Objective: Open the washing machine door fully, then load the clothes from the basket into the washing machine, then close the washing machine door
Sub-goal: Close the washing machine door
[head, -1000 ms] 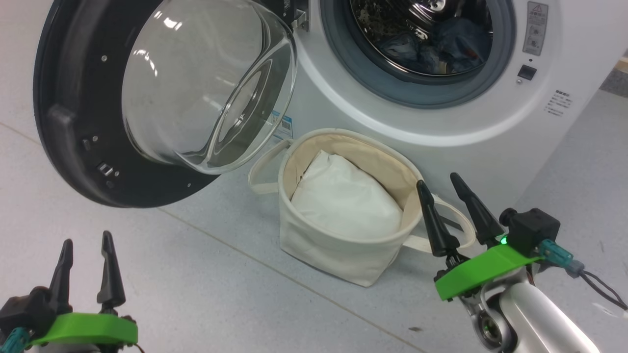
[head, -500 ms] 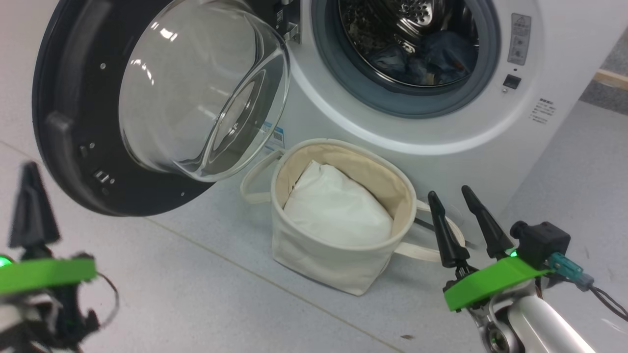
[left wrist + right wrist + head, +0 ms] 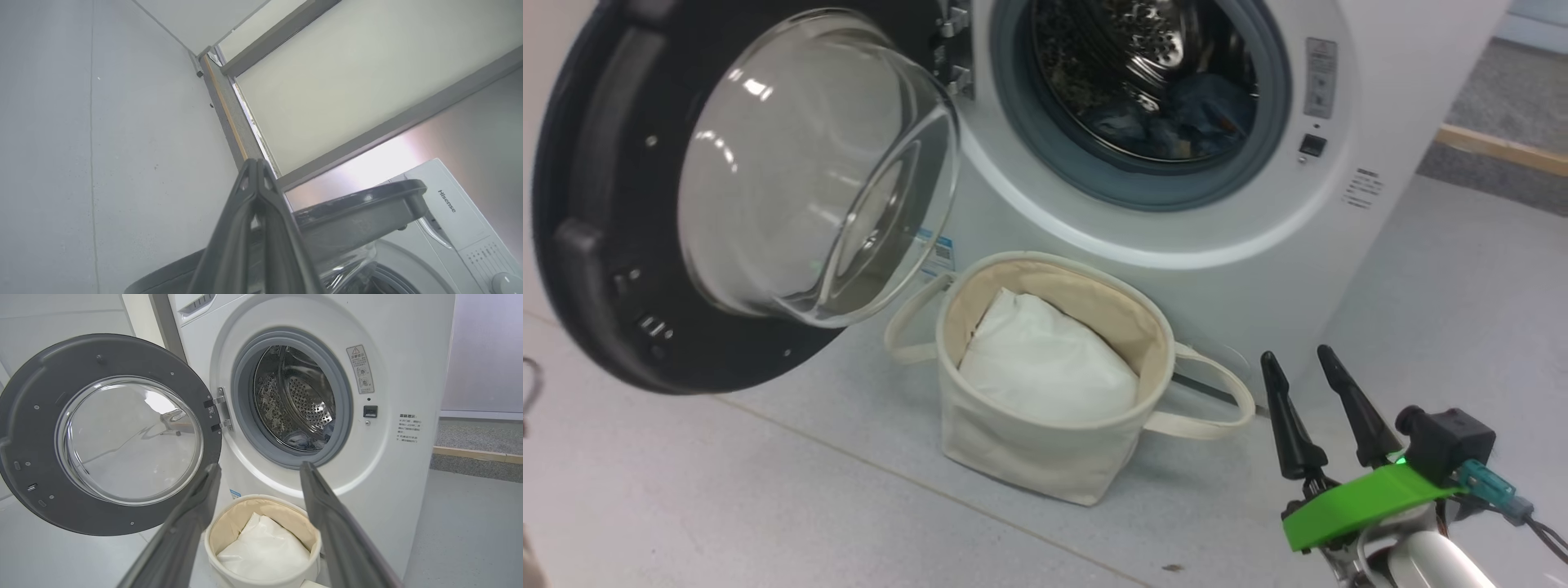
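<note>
The washing machine point(image 3: 1241, 245) stands with its washing machine door point(image 3: 596, 204) swung wide to the left, the glass bowl point(image 3: 809, 163) bulging outward. Bluish clothes point(image 3: 1184, 114) lie low in the steel drum point(image 3: 302, 404). The cream basket point(image 3: 956, 327) sits on the floor in front of the machine and holds a white pillow-like bundle point(image 3: 1045, 367). My right gripper point(image 3: 1297, 354) hovers open to the right of the basket; in the right wrist view point(image 3: 260, 466) its fingers frame the basket point(image 3: 235, 508). My left gripper point(image 3: 256, 161) is shut with nothing in it, pointing past the door's edge point(image 3: 367, 204).
Grey floor spreads left of and in front of the basket point(image 3: 727, 490). A wooden-edged step point(image 3: 1494, 147) runs at the far right. In the left wrist view a wall and baseboard point(image 3: 233, 110) stand beyond the machine point(image 3: 449, 196).
My left gripper closed and swung up and left, leaving the head view. The head camera panned, shifting the machine and basket leftward in the picture. The right gripper stayed open.
</note>
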Tool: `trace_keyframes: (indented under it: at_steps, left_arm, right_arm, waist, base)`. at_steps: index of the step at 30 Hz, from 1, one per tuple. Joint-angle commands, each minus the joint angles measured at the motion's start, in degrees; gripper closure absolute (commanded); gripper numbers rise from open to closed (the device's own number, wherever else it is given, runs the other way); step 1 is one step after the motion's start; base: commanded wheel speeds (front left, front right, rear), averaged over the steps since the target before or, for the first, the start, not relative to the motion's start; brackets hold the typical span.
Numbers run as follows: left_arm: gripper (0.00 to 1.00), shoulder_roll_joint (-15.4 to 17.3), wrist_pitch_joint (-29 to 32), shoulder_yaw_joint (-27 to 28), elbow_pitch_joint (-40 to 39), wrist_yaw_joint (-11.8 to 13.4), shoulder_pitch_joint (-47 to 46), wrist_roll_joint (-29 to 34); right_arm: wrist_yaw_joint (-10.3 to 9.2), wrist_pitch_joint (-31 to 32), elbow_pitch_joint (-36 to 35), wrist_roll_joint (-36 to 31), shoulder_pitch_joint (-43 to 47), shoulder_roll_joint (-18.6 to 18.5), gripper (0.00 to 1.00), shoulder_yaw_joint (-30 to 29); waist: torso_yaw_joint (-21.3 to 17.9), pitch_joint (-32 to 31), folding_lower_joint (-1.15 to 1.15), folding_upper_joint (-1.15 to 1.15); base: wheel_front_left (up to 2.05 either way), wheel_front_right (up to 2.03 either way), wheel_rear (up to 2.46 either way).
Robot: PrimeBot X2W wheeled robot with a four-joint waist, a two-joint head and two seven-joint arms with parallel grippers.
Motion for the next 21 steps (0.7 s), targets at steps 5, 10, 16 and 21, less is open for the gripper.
trace_keyframes:
  at_steps: [5,10,16,21]
  left_arm:
    - [1.00,7.7,2.7,4.7,7.6,0.2,-8.1,-4.6]
    - [1.00,10.5,4.7,6.8,13.4,-0.1,-11.2,-7.4]
    - [1.00,12.4,7.5,5.7,17.2,-1.4,-12.1,-7.3]
    - [1.00,11.9,16.1,3.5,21.0,-2.6,-12.6,-7.6]
  right_arm:
    - [0.03,-0.3,-2.4,-0.8,-2.0,-2.2,0.00,1.0]
    - [0.03,-0.3,-2.7,-0.9,-3.2,-3.5,0.00,1.5]
    - [0.03,-0.3,-2.8,-0.9,-3.6,-4.2,0.00,1.3]
    - [0.03,-0.3,-2.6,-0.8,-3.1,-4.0,0.00,0.7]
  waist:
    - [-4.5,2.6,0.01,0.00]
    - [-7.0,4.8,0.01,0.00]
    - [-8.1,5.5,0.01,0.00]
    - [-7.5,5.1,0.01,0.00]
  base:
    - [0.00,0.00,0.00]
    - [0.00,0.00,0.00]
    - [0.00,0.00,0.00]
    - [0.00,0.00,0.00]
